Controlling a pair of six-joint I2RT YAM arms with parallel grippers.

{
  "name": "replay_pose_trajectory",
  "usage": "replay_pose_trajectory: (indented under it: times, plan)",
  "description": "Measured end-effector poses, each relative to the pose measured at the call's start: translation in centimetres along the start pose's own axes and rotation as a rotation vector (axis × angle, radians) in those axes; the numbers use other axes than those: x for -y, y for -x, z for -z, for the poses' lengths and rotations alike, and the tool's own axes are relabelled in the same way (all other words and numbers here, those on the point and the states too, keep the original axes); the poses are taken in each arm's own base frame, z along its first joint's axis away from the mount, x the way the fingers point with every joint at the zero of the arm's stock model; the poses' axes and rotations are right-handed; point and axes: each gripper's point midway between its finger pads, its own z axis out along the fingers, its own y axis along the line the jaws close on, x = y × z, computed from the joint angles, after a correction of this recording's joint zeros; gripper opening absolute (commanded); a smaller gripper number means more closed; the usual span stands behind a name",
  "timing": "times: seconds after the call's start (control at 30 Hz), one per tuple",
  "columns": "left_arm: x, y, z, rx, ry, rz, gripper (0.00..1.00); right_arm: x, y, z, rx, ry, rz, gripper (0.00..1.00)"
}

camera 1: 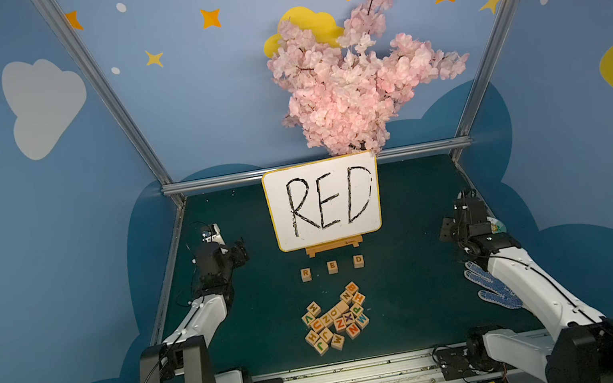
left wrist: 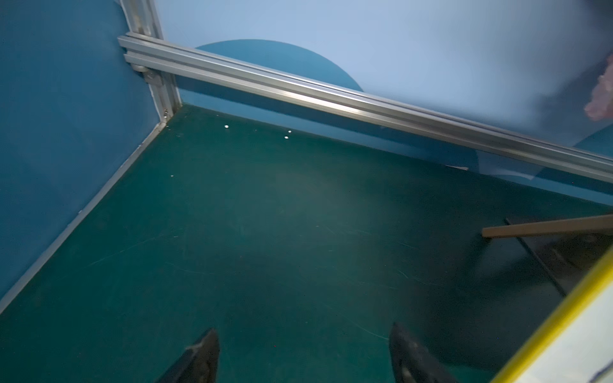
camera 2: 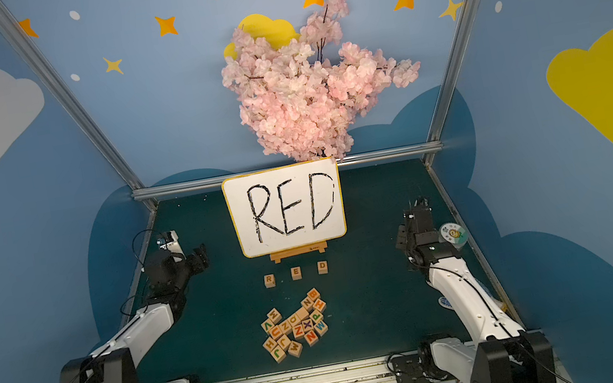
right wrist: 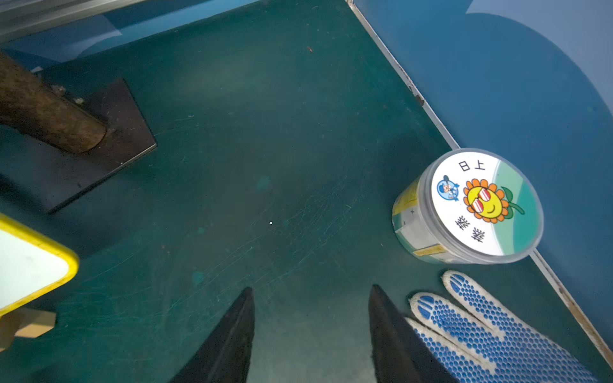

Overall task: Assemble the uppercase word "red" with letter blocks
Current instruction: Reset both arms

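While left gripper [left wrist: 304, 328] and right gripper [right wrist: 311, 287] gape empty, word "red" [camera 1: 332, 267] runs left-right, letters upright.

Small pale wooden letter blocks [camera 1: 335, 322], bare and matt, with flat painted letters; the same raw wood on the R, E and D cubes of the word "red" [camera 1: 332, 267]. Dark green table [right wrist: 265, 149]: matt, felt-like, finely scratched. Glossy white whiteboard with a smooth yellow plastic-looking rim [camera 1: 323, 202], on a light unfinished wooden easel [camera 1: 334, 246]. Brushed silver metal rail [left wrist: 298, 89], dully shining. Round tub [right wrist: 411, 225] with a clear glossy plastic lid over a printed paper label. White knitted cloth glove [right wrist: 481, 331] studded with blue rubbery dots. Matt black jaws on the left gripper [left wrist: 304, 326] and the right gripper [right wrist: 311, 287].
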Motion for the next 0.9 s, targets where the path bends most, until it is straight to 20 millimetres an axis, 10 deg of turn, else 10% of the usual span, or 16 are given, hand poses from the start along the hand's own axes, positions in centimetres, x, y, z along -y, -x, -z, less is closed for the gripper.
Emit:
replay_pose_trajectory:
  times: [0.37, 0.53, 0.9]
  plan:
    - [-1.8, -1.4, -1.2, -0.031, 0.025, -0.008, 0.80, 2.4, -2.0, -4.8, 0.039, -0.087, -0.004, 0.62]
    - [-2.2, -5.0, -1.7, -0.100, 0.024, -0.012, 0.80, 2.1, -1.6, -5.5, 0.078, -0.069, 0.006, 0.63]
    - [0.1, -5.0, -2.3, -0.070, -0.102, -0.077, 0.81, 0.4, -1.7, -6.8, 0.152, 0.032, 0.047, 0.73]
